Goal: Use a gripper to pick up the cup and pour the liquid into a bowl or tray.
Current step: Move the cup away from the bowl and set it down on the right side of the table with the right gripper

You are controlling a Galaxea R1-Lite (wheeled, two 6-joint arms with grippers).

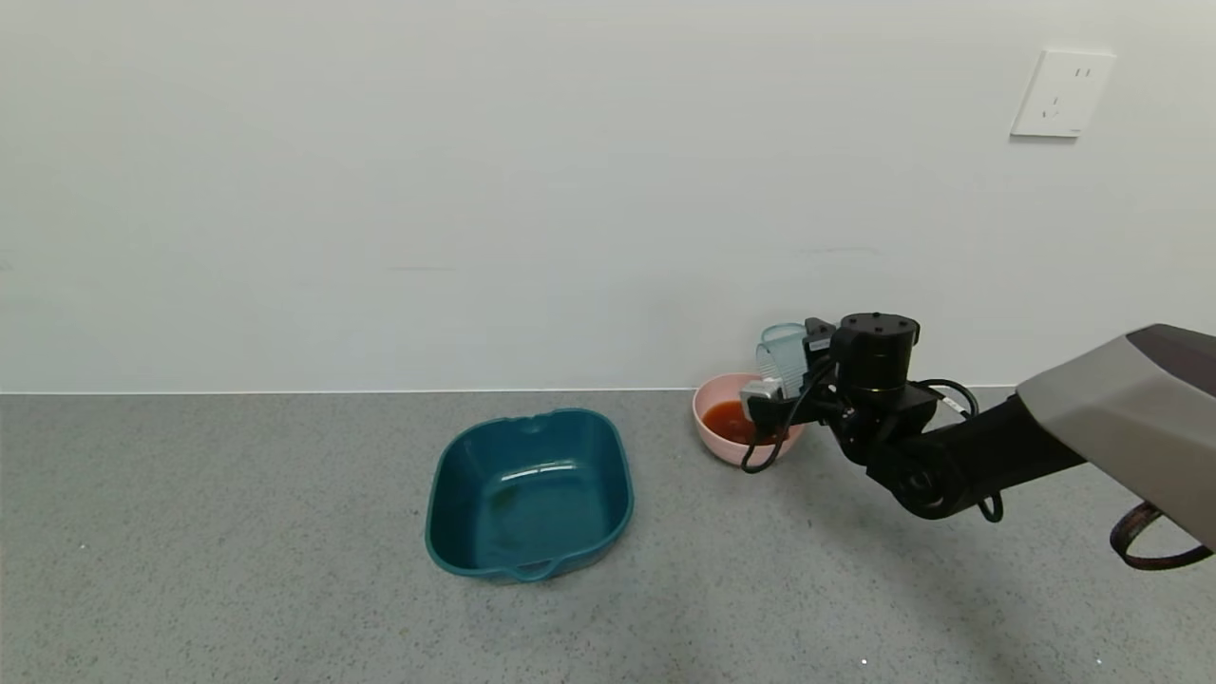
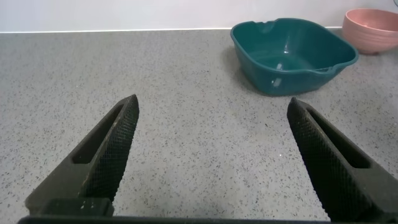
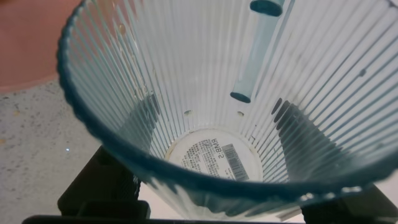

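My right gripper (image 1: 787,378) is shut on the translucent blue-grey cup (image 1: 782,351) and holds it just above the back right of the pale pink bowl (image 1: 708,394). Opaque orange-red liquid (image 1: 730,421) lies in the bowl. In the right wrist view the ribbed cup (image 3: 205,74) fills the picture and looks empty, with its bottom label showing. The dark fingers (image 3: 142,118) press on both sides of it, and a part of the bowl (image 3: 31,37) shows behind. My left gripper (image 2: 212,107) is open and empty over bare table, out of the head view.
A dark teal squarish tray (image 1: 437,503) with handles stands empty left of the bowl; it also shows in the left wrist view (image 2: 273,81), with the pink bowl (image 2: 373,28) beyond it. The white wall with an outlet (image 1: 1062,93) rises just behind the bowl.
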